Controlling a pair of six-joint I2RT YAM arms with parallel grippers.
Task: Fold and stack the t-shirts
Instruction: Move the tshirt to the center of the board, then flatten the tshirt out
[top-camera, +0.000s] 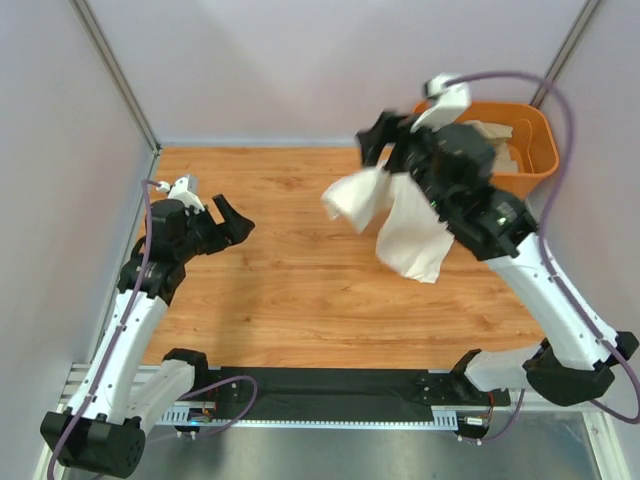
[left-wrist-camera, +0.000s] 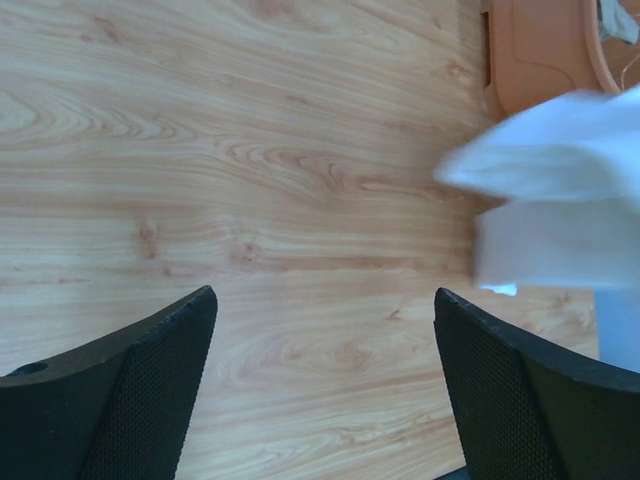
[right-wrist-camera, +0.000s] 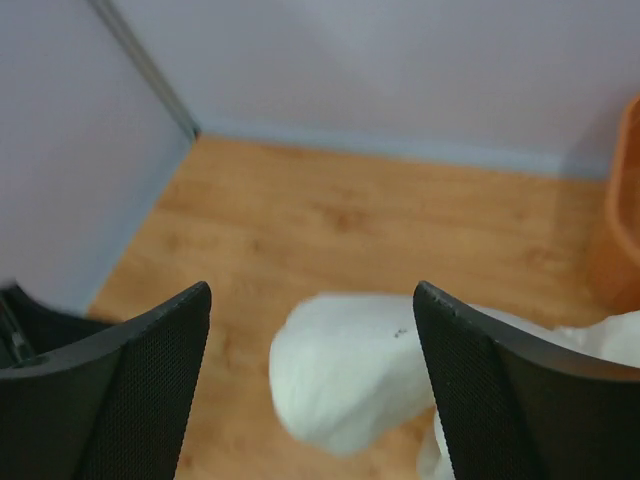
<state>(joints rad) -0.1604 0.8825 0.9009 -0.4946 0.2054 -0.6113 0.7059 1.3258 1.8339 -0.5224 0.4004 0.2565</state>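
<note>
My right gripper (right-wrist-camera: 312, 292) is spread wide. The cream-white t-shirt (top-camera: 405, 220) hangs right of centre, blurred, top hidden behind my arm; contact unclear. My left gripper (left-wrist-camera: 325, 294) is spread wide on the left. The second t-shirt (top-camera: 497, 133) in the orange tub (top-camera: 535, 165) is mostly hidden.

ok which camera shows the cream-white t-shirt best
top external: nearly all of the cream-white t-shirt shows there, bunched up in mid-air. left wrist catches only a blurred part of it at its right edge, and right wrist sees just a rounded lobe and some cloth to its right, low in frame
</note>
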